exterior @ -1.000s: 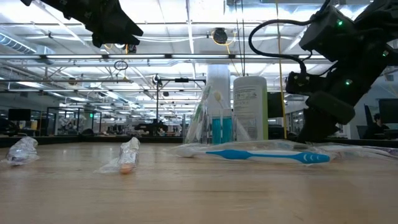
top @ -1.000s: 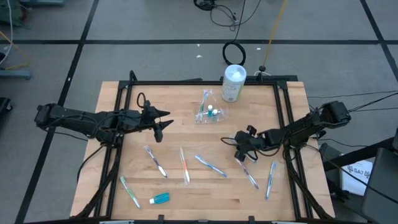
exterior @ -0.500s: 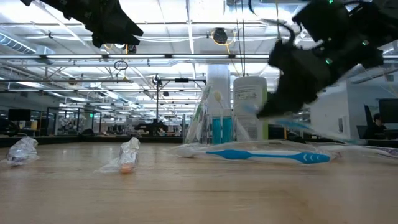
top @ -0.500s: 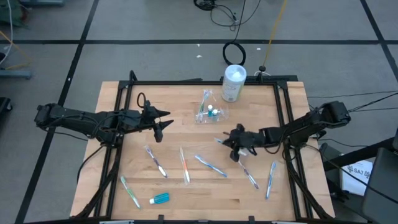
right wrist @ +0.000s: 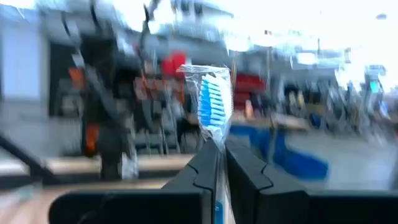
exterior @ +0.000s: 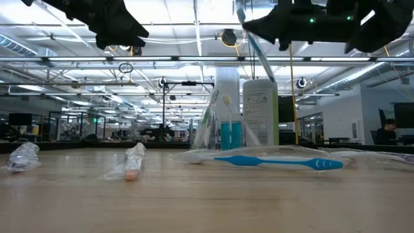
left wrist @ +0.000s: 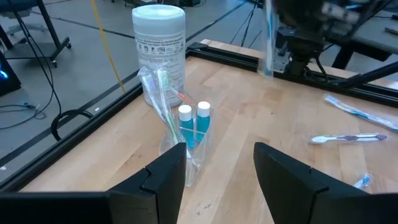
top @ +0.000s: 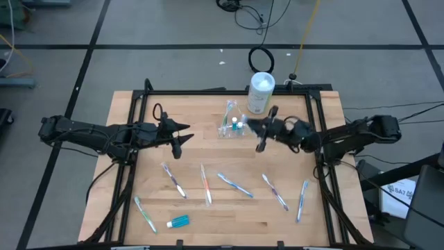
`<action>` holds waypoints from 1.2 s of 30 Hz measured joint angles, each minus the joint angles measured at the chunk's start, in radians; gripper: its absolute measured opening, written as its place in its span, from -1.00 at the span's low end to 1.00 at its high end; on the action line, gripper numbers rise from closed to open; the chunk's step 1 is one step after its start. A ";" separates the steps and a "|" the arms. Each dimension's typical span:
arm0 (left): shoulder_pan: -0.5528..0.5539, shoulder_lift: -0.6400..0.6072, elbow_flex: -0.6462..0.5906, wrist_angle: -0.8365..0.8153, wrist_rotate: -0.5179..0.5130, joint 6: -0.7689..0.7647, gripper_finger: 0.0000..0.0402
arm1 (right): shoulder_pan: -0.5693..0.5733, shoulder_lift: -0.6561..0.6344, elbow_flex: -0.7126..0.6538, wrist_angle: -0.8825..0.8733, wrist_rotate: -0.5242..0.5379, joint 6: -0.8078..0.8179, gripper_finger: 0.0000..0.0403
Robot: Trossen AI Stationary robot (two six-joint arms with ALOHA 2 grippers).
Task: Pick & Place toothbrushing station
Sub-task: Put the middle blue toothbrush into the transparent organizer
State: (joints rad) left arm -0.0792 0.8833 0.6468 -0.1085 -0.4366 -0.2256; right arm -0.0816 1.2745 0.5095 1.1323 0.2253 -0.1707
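My right gripper (right wrist: 221, 163) is pinched on a wrapped blue toothbrush (right wrist: 214, 104), raised above the table (top: 194, 121) just beside the clear holder (top: 232, 126), which stands before the white canister (top: 260, 92) with two teal bottles (left wrist: 192, 124) inside. My left gripper (top: 179, 138) hangs spread over the table's left side. More toothbrushes (top: 234, 185) and another bottle (top: 178, 221) lie along the near edge.

A grey floor (top: 173, 62) crossed by dark lines surrounds the wooden table (top: 201, 149); ceiling lights (exterior: 194, 26) glare overhead.
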 joint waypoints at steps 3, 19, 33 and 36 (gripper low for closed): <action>0.000 0.000 0.000 0.000 -0.002 0.000 -0.03 | -0.072 0.037 0.001 0.100 -0.098 0.007 -0.95; 0.000 0.000 0.000 0.000 -0.006 0.003 -0.03 | -0.308 0.368 0.001 0.376 -0.096 0.083 -0.96; 0.000 0.000 0.000 0.000 -0.007 0.007 -0.03 | -0.327 0.502 0.002 0.346 -0.092 0.190 -0.96; 0.000 0.000 0.000 0.000 -0.007 0.007 -0.03 | -0.315 0.501 0.001 0.293 -0.074 0.181 -0.96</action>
State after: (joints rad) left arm -0.0792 0.8836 0.6468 -0.1085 -0.4435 -0.2188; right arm -0.3969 1.7760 0.5106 1.4254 0.1516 0.0101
